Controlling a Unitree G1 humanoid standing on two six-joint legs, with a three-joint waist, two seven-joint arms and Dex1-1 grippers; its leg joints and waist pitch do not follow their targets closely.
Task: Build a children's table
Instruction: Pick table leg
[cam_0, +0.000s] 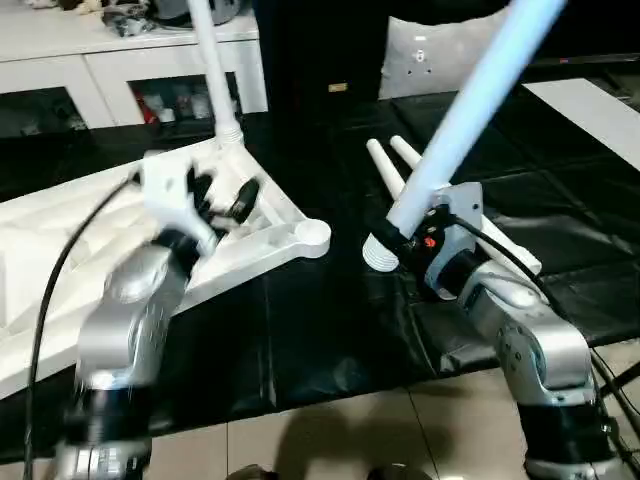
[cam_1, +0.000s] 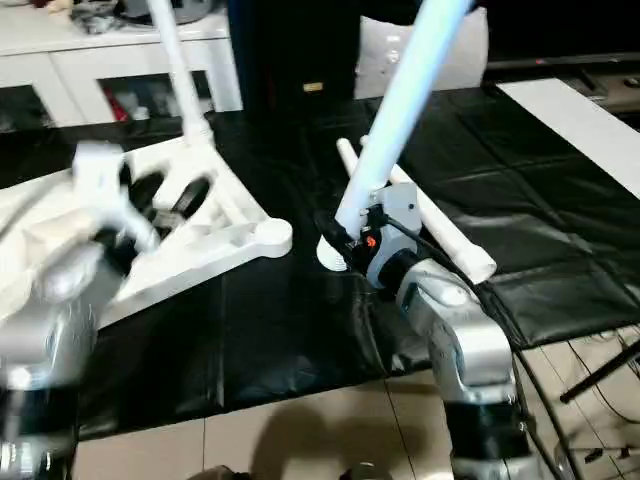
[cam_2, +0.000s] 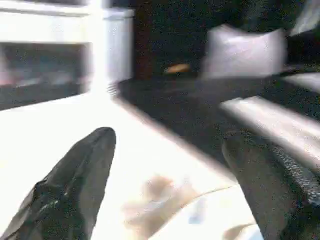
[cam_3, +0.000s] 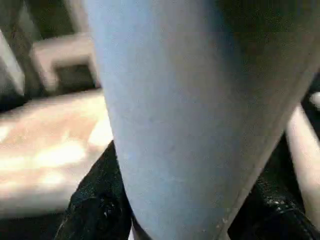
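The white table top (cam_0: 60, 250) lies upside down at the left of the frame on a black mat (cam_0: 330, 320), its ribbed underside up. One leg (cam_0: 215, 70) already stands in the far corner socket at upper centre-left. The near corner socket (cam_0: 312, 236) at frame centre is seen empty. A second leg (cam_0: 470, 110) is gripped near its collar end by the right tool (cam_0: 412, 240), slanting up to the upper right, its collar hanging just right of the empty socket and apart from it. Two more legs (cam_0: 400, 165) lie on the mat behind the right tool. The left tool (cam_0: 222, 200) is held wide open and empty over the top's ribs, near the standing leg's base. By this showing, one leg is judged fitted and three are left; seating the held leg in the near socket appears to be the step in hand.
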